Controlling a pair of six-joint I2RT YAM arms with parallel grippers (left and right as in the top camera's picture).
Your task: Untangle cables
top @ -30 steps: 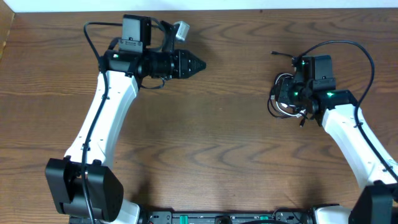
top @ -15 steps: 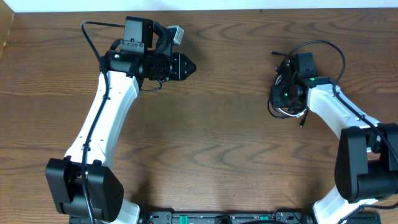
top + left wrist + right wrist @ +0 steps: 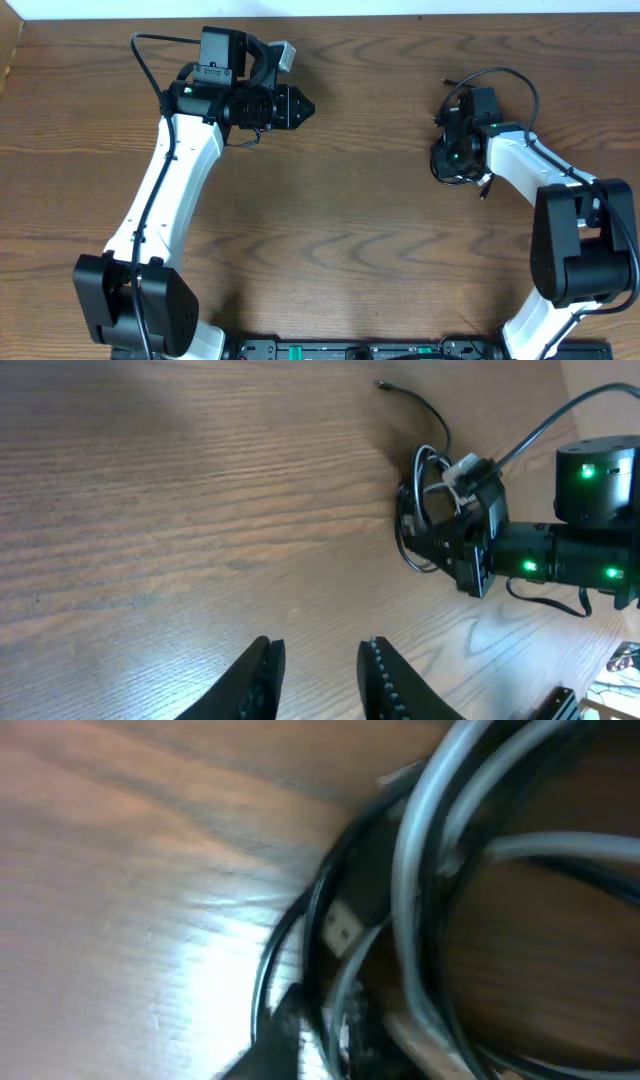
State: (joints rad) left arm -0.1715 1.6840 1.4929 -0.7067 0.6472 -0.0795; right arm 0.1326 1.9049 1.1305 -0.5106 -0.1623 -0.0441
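Observation:
The cables lie as a small coiled bundle [image 3: 447, 178] of black and white cord at the right of the table, with a black plug end [image 3: 438, 85] trailing off behind. My right gripper [image 3: 448, 150] is down in the bundle. The right wrist view is blurred and filled by a white cord [image 3: 420, 870] and a black cord [image 3: 320, 910]. Two dark fingertips show beside them, and the jaws' gap is hidden. The left wrist view shows the bundle [image 3: 420, 500] with the right gripper [image 3: 440, 545] against it. My left gripper [image 3: 300, 105] is open and empty, far left of the bundle.
The wooden table's back edge [image 3: 400, 17] runs along the top. The right arm's own thick black wire [image 3: 510, 72] loops above its wrist. The arm bases stand at the front edge.
The right arm has turned and come down onto the bundle, which has moved with it. The left gripper drew back to the left a second ago and has stayed still since.

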